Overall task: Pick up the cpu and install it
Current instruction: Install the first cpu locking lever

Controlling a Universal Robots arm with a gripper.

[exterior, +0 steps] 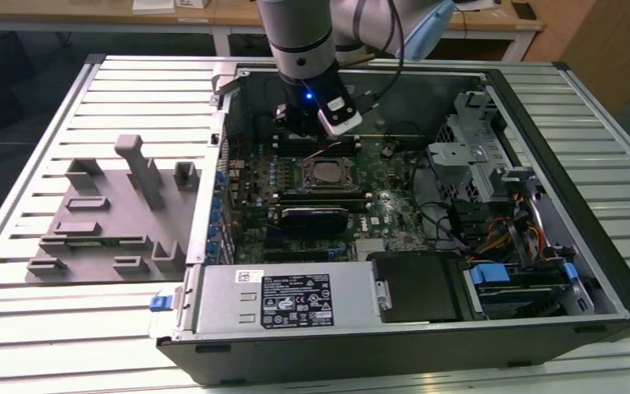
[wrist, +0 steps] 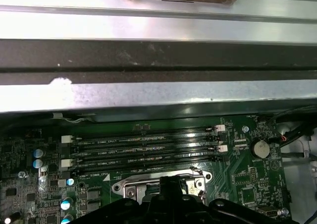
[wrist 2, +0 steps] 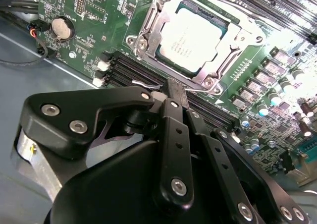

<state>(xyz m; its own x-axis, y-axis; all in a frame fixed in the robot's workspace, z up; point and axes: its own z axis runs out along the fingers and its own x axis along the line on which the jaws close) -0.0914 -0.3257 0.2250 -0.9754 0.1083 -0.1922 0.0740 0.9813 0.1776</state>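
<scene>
While the arm point(exterior: 299, 41) hung inside the open computer case point(exterior: 403, 357), its fingers point(wrist 2: 173, 92) were closed on nothing.
In the second wrist view the black fingers met tip to tip with nothing between them. The cpu point(wrist 2: 190, 35) lay apart from them, just ahead of and below their tips, flat on the green motherboard point(wrist 2: 99, 11) inside a metal socket bracket point(wrist 2: 146, 33) that framed its silver top. Black memory slots point(wrist 2: 131, 70) ran across the board beneath the fingers, and a round coin battery point(wrist 2: 63, 28) sat well off to one side. In the exterior view the case rested on a slatted desk point(exterior: 30, 328), where a grey moulded fixture point(exterior: 107, 222) stood outside the case, far from the fingers.
</scene>
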